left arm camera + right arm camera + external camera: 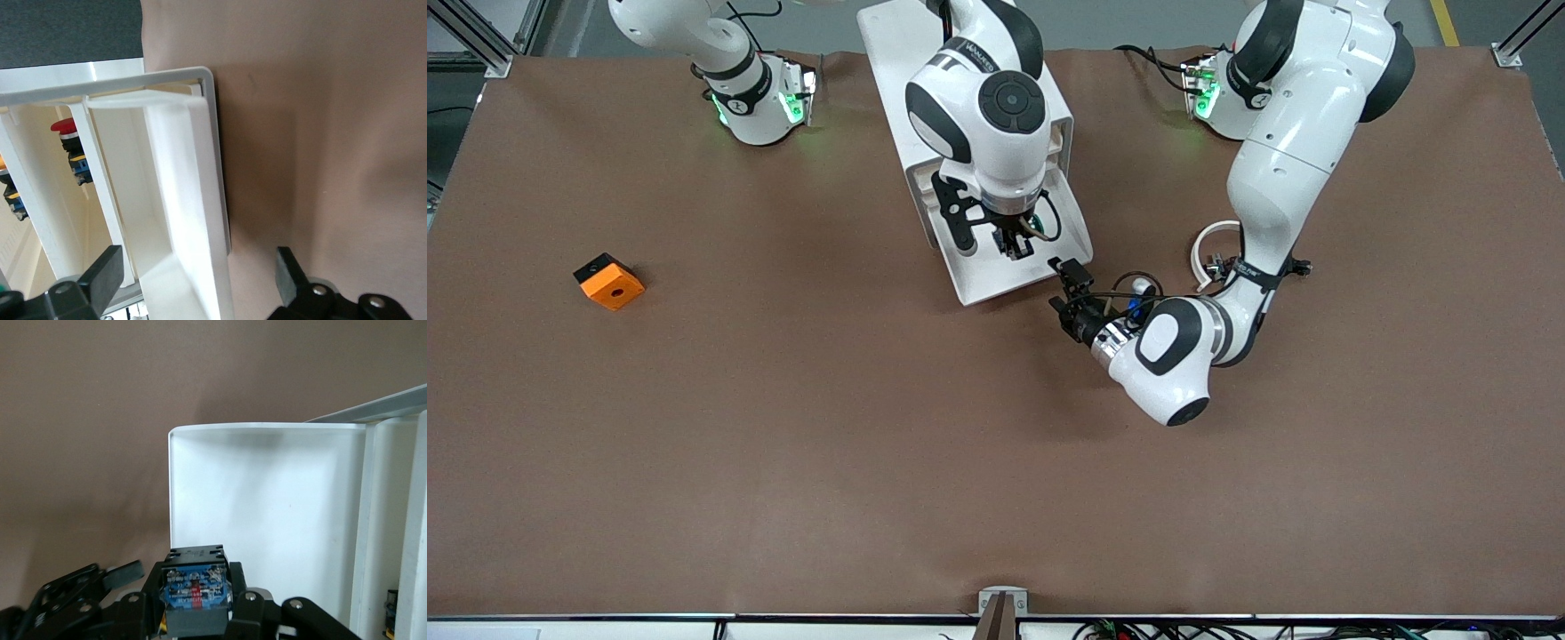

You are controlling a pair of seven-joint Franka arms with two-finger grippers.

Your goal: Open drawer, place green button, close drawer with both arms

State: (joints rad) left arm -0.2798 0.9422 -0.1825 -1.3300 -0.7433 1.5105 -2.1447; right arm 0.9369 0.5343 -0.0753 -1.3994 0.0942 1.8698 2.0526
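drawer (996,271): white, lying pulled out at cabinet's base
button (195,595): dark blocky body, hanging over drawer, gripped

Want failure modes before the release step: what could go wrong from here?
1. The right gripper holds the button over the open drawer. If the drawer is pushed in before that arm lifts clear, it could hit the fingers.
2. The left gripper is open at the drawer's front corner toward the left arm's end. A push from the corner may skew the drawer or shift the cabinet.
3. The button might bounce when released.
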